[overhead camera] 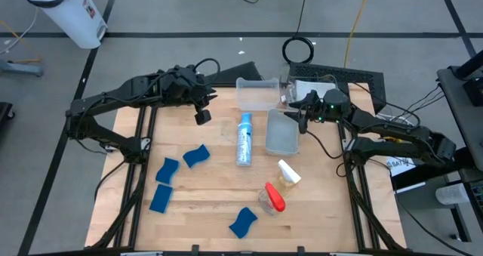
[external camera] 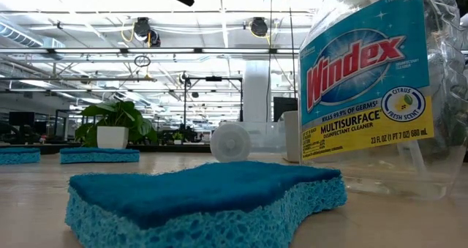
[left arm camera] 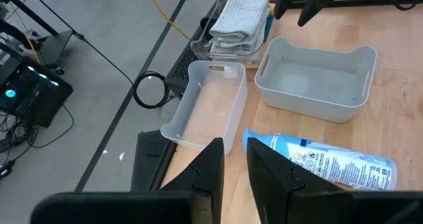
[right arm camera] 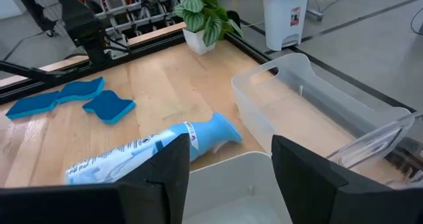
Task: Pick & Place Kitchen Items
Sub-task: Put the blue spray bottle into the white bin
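Dark right claw (right arm camera: 225, 178) — apparently parted, empty — over the grey bin (overhead camera: 284, 132); left claw (left arm camera: 230, 178) nearly closed.

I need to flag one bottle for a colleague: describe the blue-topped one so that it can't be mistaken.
Start at the two clear bins at the table's far edge. The blue-topped bottle lies on its side just left of the nearer bin. Unlike the red-topped bottle and white-topped bottle, it has a blue top.
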You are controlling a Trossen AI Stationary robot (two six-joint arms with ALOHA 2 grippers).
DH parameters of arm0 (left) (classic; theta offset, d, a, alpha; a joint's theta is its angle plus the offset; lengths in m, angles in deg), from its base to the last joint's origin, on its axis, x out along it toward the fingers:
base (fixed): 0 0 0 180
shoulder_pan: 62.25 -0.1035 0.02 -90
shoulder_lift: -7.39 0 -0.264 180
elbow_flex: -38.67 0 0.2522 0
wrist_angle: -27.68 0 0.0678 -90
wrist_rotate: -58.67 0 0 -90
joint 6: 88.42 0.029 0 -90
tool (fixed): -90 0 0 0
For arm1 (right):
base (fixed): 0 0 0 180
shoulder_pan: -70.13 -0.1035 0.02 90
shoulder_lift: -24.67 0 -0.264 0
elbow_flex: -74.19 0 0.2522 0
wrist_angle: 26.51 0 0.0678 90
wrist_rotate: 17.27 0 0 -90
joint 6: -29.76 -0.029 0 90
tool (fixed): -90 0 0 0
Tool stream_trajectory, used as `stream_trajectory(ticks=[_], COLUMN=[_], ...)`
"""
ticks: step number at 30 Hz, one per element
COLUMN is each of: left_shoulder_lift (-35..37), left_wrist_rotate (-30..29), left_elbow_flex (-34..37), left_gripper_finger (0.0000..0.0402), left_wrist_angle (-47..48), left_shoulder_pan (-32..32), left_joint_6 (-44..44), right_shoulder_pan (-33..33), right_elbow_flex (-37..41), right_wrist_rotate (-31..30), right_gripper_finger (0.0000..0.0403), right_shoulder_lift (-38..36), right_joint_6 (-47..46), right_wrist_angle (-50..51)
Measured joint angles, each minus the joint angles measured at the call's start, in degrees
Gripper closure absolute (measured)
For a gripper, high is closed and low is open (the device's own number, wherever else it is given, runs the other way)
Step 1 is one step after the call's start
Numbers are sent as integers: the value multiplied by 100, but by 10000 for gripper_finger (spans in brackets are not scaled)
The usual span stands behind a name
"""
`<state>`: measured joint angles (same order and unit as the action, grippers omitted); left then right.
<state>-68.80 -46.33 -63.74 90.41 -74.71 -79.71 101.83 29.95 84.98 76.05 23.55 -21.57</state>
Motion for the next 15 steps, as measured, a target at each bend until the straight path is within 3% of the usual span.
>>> stream_trajectory(ticks=[5,10,15], left_shoulder_lift=[0,-2,0], left_wrist_rotate=[0,0,3], left_elbow_flex=[0,0,0], left_gripper_finger=[334,334,334], left_wrist_angle=[-24,-794,-1460], left_shoulder_pan=[1,1,23], left_joint_6=[15,118,-853], right_shoulder_pan=[0,0,0], right_elbow_flex=[0,0,0], right_wrist_rotate=[2,2,4], right_gripper_finger=[224,227,228], right_shoulder_lift=[0,0,0], right_joint_6=[-16,-16,-16], right_wrist_angle=[0,0,0])
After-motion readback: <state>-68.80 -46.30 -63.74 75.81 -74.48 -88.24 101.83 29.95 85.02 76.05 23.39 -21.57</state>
